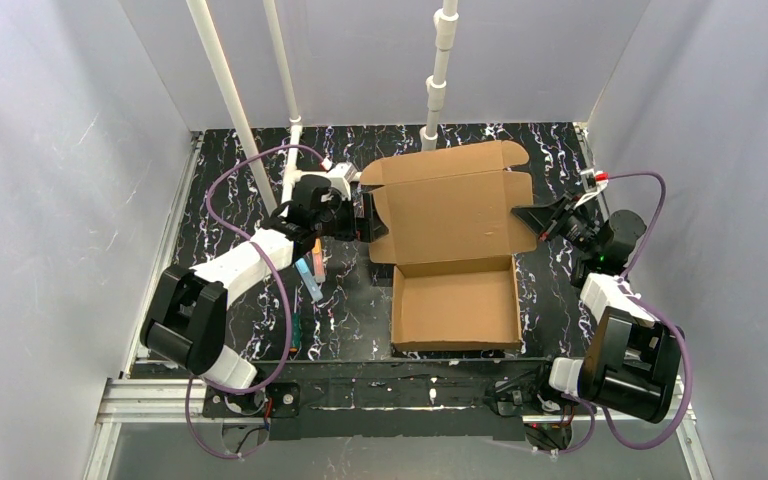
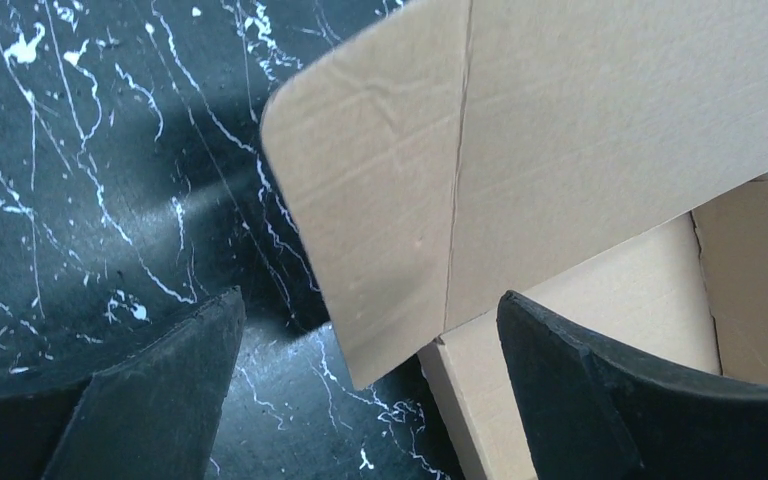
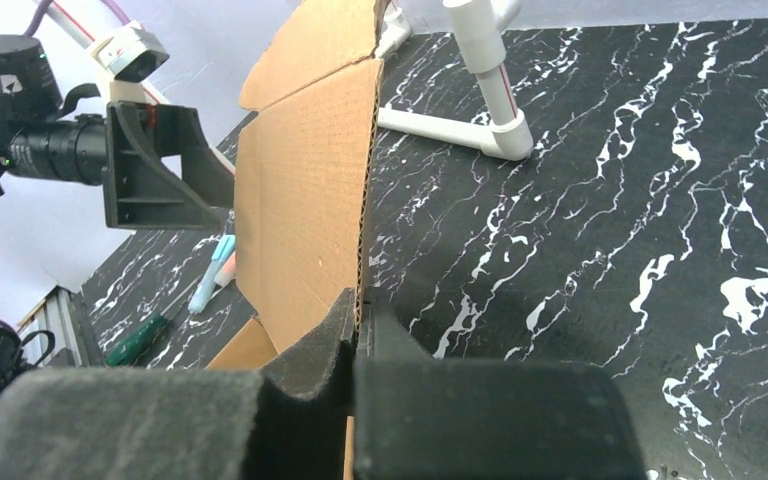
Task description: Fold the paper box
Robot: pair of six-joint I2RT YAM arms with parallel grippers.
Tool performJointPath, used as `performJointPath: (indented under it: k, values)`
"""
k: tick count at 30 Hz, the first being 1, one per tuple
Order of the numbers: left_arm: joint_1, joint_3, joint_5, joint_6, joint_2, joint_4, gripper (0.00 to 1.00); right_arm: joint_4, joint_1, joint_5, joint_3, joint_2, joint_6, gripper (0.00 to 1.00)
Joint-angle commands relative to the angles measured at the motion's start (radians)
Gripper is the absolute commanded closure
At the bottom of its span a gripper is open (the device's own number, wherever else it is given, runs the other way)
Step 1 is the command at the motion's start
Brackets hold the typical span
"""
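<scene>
left end effector [image 1: 365, 216] wide, straddling paper box [image 1: 455, 305] side flap [image 2: 380, 200] | right end effector [image 3: 358, 322] pinching lid [image 1: 450, 215] edge | fold flap inward first, lower lid evenly

even bright light, soft shadows; near fingers [image 3: 480, 420] out of focus

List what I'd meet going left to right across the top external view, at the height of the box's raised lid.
left gripper, fingers open at the lid's left flap → paper box, lid standing up behind its tray → right gripper, fingers shut on the lid's right edge
</scene>
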Motion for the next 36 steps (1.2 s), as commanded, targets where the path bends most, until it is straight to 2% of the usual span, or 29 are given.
performJointPath:
  k: [1, 4, 8, 11, 16, 19, 21, 22, 26, 28, 32, 36]
  values:
    - [0.017, 0.023, 0.048, -0.004, 0.002, 0.057, 0.06, 0.136, -0.003, -0.063, 0.003, -0.035, 0.032, 0.99]
    - [0.021, 0.006, 0.086, -0.030, 0.001, 0.095, 0.11, 0.143, -0.001, -0.073, 0.002, -0.050, 0.044, 0.99]
    - [0.027, -0.027, 0.124, -0.053, -0.026, 0.132, 0.31, 0.136, -0.001, -0.080, 0.000, -0.053, 0.043, 0.99]
    - [0.027, -0.048, 0.133, -0.044, -0.051, 0.144, 0.38, 0.130, 0.008, -0.085, 0.009, -0.029, 0.040, 0.99]
    - [0.027, -0.056, 0.157, -0.028, -0.067, 0.159, 0.70, 0.086, 0.036, -0.096, 0.029, -0.006, 0.008, 0.99]
    - [0.026, -0.054, 0.180, -0.012, -0.070, 0.160, 0.82, -0.043, 0.054, -0.095, 0.057, -0.015, -0.095, 0.99]
    - [0.027, -0.060, 0.189, 0.007, -0.078, 0.161, 0.96, -0.157, 0.068, -0.091, 0.080, -0.025, -0.192, 0.99]
    - [0.027, -0.064, 0.188, 0.020, -0.084, 0.161, 1.00, -0.212, 0.074, -0.086, 0.093, -0.030, -0.243, 0.99]
    - [0.026, -0.095, 0.161, 0.069, -0.126, 0.184, 1.00, -0.471, 0.095, -0.063, 0.165, -0.030, -0.493, 0.99]
    - [0.025, -0.117, 0.121, 0.112, -0.160, 0.214, 1.00, -0.588, 0.106, -0.044, 0.211, -0.011, -0.688, 0.99]
    - [0.017, -0.157, 0.036, 0.238, -0.218, 0.299, 1.00, -0.661, 0.109, -0.058, 0.280, 0.071, -0.857, 0.99]
    - [0.008, -0.145, -0.001, 0.366, -0.218, 0.331, 1.00, -0.685, 0.120, -0.081, 0.329, 0.143, -0.953, 0.98]
